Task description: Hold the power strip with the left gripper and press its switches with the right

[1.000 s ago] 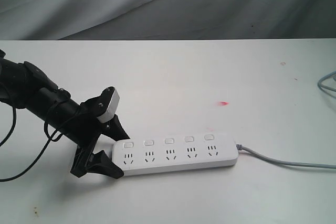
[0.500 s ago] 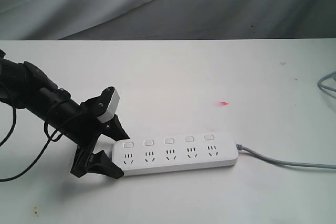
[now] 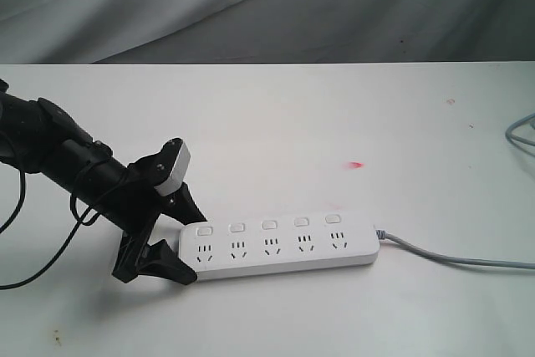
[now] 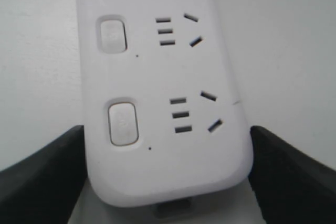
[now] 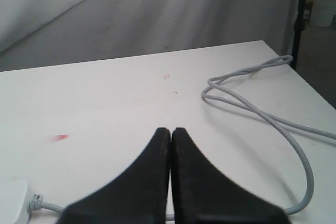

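The white power strip (image 3: 280, 244) lies flat on the white table, its grey cord (image 3: 451, 257) running off to the right. Its switches (image 3: 269, 225) form a row along the far side, one above each socket. My left gripper (image 3: 192, 248) is shut on the strip's left end, one black finger against each long side. In the left wrist view the strip (image 4: 163, 77) fills the space between the fingers (image 4: 47, 171), with two switches (image 4: 122, 124) showing. My right gripper (image 5: 170, 130) is shut and empty, above bare table away from the strip; it is outside the exterior view.
The grey cord (image 5: 262, 114) loops over the table's right part near its edge. A small red mark (image 3: 356, 164) lies beyond the strip. A grey cloth backdrop (image 3: 267, 6) hangs behind the table. A thin black cable (image 3: 33, 265) trails from the left arm.
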Motion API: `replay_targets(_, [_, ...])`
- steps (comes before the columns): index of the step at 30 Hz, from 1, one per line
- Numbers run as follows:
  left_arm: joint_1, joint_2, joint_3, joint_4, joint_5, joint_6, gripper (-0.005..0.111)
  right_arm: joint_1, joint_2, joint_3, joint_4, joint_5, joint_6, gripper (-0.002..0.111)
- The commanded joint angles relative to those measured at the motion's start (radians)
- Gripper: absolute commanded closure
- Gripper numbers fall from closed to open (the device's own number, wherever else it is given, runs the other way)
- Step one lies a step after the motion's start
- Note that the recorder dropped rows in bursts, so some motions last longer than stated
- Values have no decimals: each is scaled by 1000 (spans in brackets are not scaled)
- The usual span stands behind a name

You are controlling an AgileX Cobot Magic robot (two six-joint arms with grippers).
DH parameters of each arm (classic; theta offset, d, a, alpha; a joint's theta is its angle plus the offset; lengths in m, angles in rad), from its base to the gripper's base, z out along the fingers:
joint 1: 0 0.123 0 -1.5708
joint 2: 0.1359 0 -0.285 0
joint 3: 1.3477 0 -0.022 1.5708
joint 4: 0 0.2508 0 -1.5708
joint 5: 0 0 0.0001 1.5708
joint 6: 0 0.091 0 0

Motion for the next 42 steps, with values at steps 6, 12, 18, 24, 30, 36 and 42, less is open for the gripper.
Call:
replay_targets(6, [-2,0,-2,9,-13,2,107,-23,-108,110,10,7,6,108])
replay_targets(12, [-2,0,-2,9,-13,2,107,-23,-108,110,17,3,6,108])
replay_targets(18, [-2,0,-2,9,-13,2,107,-23,-108,110,17,3,6,108])
replay_targets(24, [-2,0,-2,9,-13,2,107,-23,-108,110,21,3,6,108])
replay_targets(30, [-2,0,-2,9,-13,2,107,-23,-108,110,21,3,6,108])
replay_targets(36, [-2,0,-2,9,-13,2,107,-23,-108,110,21,3,6,108])
replay_targets(42, [-2,0,-2,9,-13,2,107,-23,-108,110,21,3,6,108])
